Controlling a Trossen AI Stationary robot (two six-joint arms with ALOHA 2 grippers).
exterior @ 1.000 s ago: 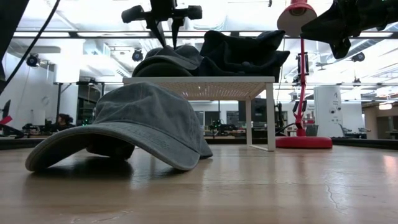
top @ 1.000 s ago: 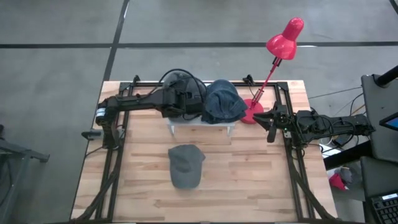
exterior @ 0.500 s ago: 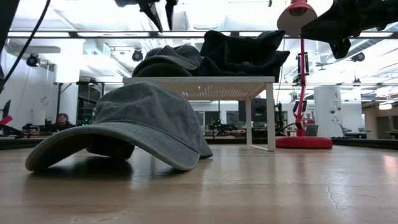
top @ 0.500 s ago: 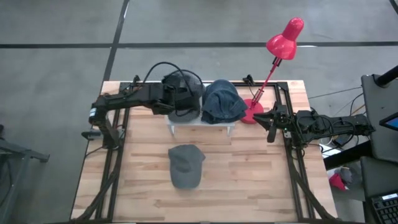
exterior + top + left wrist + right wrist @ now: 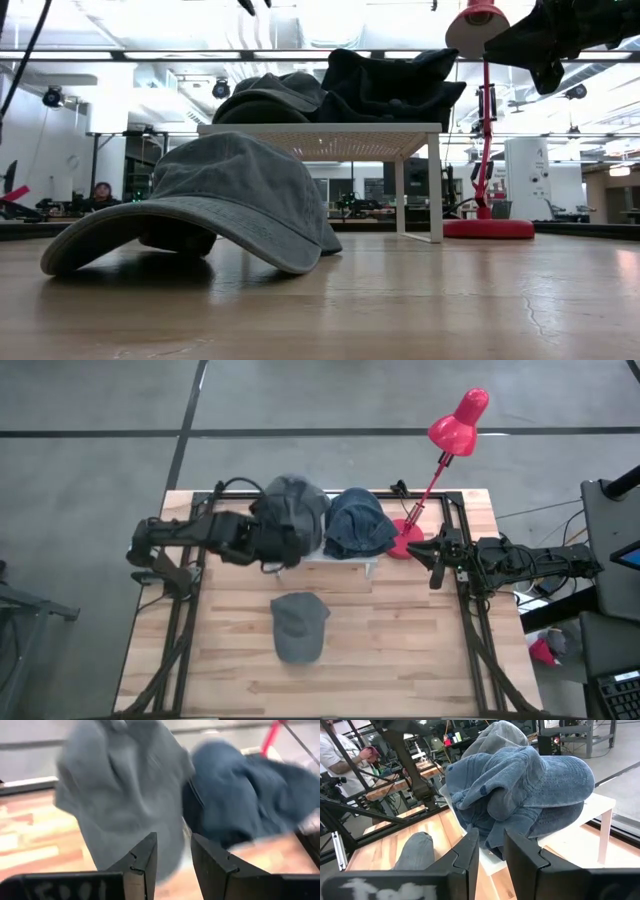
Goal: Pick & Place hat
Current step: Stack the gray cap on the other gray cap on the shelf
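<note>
Hat pick, notes. My left tool hangs just short of the white shelf, fingers a narrow gap apart, nothing between them. Grey hat lies on the shelf, limp, washed fabric, touching a blue hat. Another grey hat sits on the table. Right tool waits by the red lamp, narrow, empty.
</note>
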